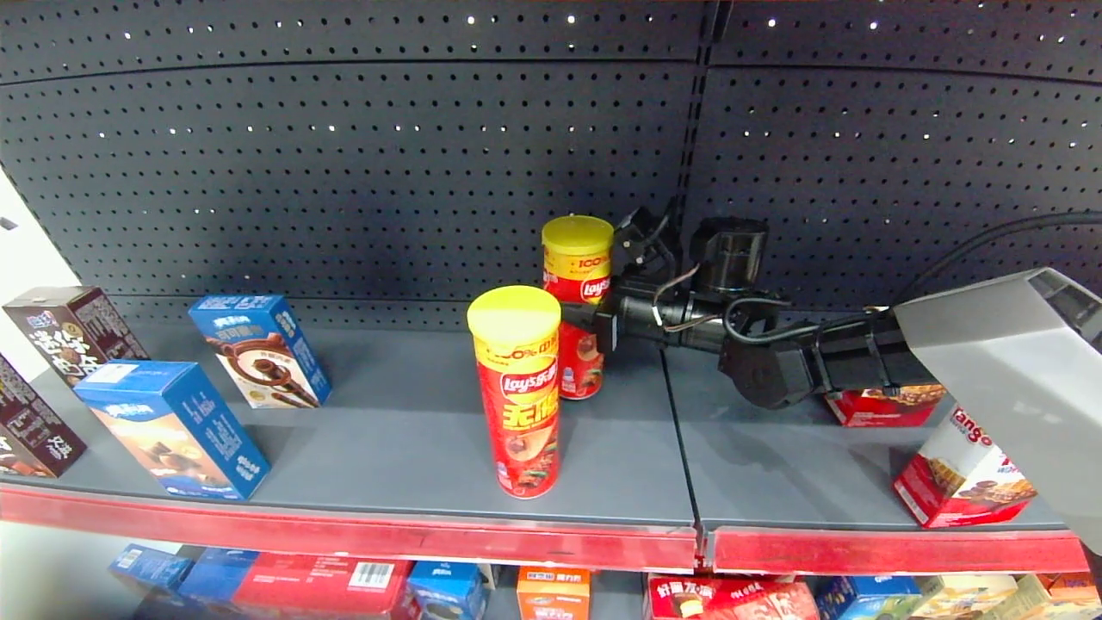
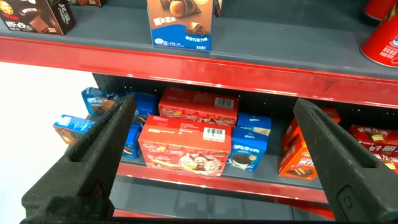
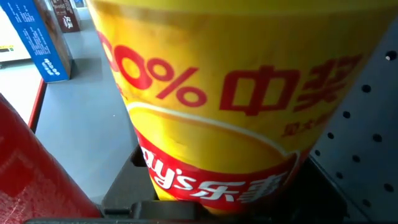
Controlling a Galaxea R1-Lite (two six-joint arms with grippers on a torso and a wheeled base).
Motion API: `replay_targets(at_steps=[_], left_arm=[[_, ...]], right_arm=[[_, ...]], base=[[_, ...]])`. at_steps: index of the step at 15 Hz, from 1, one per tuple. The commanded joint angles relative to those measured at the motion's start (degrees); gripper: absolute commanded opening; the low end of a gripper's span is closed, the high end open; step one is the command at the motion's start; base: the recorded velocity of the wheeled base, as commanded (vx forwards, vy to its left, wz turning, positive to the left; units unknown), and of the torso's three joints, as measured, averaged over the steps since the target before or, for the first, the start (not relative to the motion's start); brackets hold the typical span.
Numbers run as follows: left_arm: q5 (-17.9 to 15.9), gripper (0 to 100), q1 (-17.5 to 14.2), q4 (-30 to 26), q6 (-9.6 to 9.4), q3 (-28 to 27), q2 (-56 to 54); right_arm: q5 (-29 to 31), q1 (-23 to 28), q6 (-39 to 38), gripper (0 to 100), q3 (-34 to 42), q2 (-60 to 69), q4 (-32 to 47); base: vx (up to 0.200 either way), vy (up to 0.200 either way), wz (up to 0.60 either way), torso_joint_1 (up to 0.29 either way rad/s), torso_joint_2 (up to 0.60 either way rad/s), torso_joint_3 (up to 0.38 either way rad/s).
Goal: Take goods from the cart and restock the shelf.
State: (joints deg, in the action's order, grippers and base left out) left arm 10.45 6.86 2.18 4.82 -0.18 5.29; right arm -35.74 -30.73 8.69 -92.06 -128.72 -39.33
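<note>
Right gripper (image 1: 594,320) jaws clamp rear chip can (image 1: 577,254) mid-body on shelf (image 1: 387,430). I judge can light, thin-walled, slick; left gripper (image 2: 214,124) jaws released.

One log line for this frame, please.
step: restock | right hand: shut on rear can, upright on shelf behind front can | left hand: open, facing lower shelf

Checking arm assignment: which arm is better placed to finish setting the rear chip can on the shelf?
Right. The right gripper is closed around the rear chip can, behind the front can. The left gripper is open, empty, and faces boxes lower down.
</note>
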Motion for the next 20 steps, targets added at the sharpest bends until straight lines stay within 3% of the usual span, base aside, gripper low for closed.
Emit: replay_targets(at_steps=[1,14,20], left_arm=[[0.01,100,-0.01,0.02,0.02,0.01,0.07],[0.01,100,-0.01,0.02,0.02,0.01,0.07],[0.01,100,0.08,0.02,0.11,0.01,0.07]], right_arm=[[-0.03,0.23,0.10,0,0.04,0.05,-0.05],[0.67,2.52,0.27,0,0.66,-0.39,-0.40],[6.83,1.90,0.19,0,0.92,0.05,-0.31]], base=[[0.000,0.000,0.00,0.000,0.00,0.000],[0.000,0.000,0.00,0.000,0.00,0.000],[0.000,0.000,0.00,0.000,0.00,0.000]])
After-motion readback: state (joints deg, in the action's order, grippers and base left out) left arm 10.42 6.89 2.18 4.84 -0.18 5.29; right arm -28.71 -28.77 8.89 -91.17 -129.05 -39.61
